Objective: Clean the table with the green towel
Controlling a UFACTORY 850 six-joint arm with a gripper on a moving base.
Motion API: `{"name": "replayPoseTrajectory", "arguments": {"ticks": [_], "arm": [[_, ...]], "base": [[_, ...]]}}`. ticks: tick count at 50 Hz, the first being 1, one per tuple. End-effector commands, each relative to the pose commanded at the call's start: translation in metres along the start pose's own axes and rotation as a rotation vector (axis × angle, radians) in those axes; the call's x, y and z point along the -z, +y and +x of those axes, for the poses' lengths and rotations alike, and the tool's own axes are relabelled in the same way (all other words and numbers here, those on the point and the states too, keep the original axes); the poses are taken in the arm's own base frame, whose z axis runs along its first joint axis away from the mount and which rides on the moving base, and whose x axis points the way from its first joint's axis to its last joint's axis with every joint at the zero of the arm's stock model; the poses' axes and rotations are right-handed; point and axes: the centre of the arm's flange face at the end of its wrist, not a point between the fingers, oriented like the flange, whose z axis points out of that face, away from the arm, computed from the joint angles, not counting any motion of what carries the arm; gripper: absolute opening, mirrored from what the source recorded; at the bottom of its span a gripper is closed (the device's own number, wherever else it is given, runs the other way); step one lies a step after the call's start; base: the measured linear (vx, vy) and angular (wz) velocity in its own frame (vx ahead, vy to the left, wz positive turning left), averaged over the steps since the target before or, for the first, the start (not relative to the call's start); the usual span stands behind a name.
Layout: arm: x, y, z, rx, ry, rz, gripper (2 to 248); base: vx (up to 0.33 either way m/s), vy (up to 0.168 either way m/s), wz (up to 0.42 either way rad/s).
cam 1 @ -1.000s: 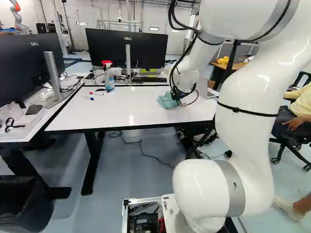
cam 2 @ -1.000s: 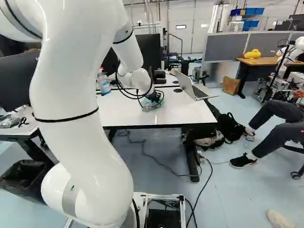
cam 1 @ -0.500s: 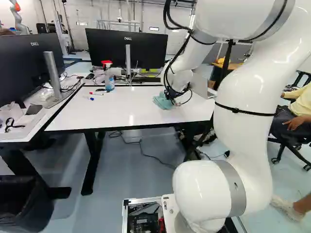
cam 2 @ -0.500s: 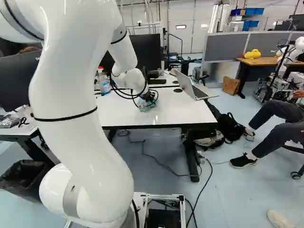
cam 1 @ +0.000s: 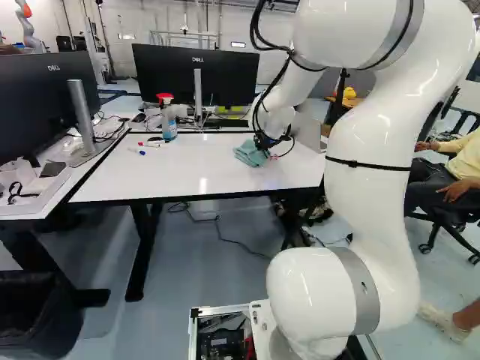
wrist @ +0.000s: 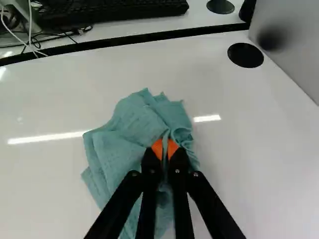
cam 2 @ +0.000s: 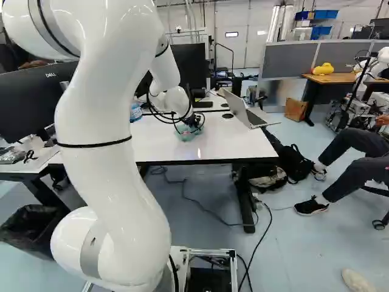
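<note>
My hand [cam 1: 264, 142] tilts down over the right part of the bench [cam 1: 157, 176]; my fingers pinch a fold of green towel [cam 1: 247, 154]

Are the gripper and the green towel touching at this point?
Touching. The wrist view shows it: a fold of the green towel is pinched between the two orange pads of the gripper, one against each side.
</note>
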Motion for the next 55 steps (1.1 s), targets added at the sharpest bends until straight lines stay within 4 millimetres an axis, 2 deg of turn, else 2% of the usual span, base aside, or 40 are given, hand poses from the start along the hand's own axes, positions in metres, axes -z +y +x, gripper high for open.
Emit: {"name": "replayPoseTrajectory", "arguments": {"ticks": [17, 29, 40, 55], "arm": [[0.005, 0.027, -0.004, -0.035, -0.003, -0.033, 33], [0.020, 0.033, -0.018, -0.044, -0.013, -0.040, 33], [0.032, 0.026, -0.030, -0.035, -0.021, -0.032, 33], [0.033, 0.003, -0.031, -0.002, -0.022, -0.003, 33]], "base": [[0.000, 0.000, 0.000], [0.000, 0.000, 0.000], [0.000, 0.000, 0.000], [0.000, 0.000, 0.000]]}}
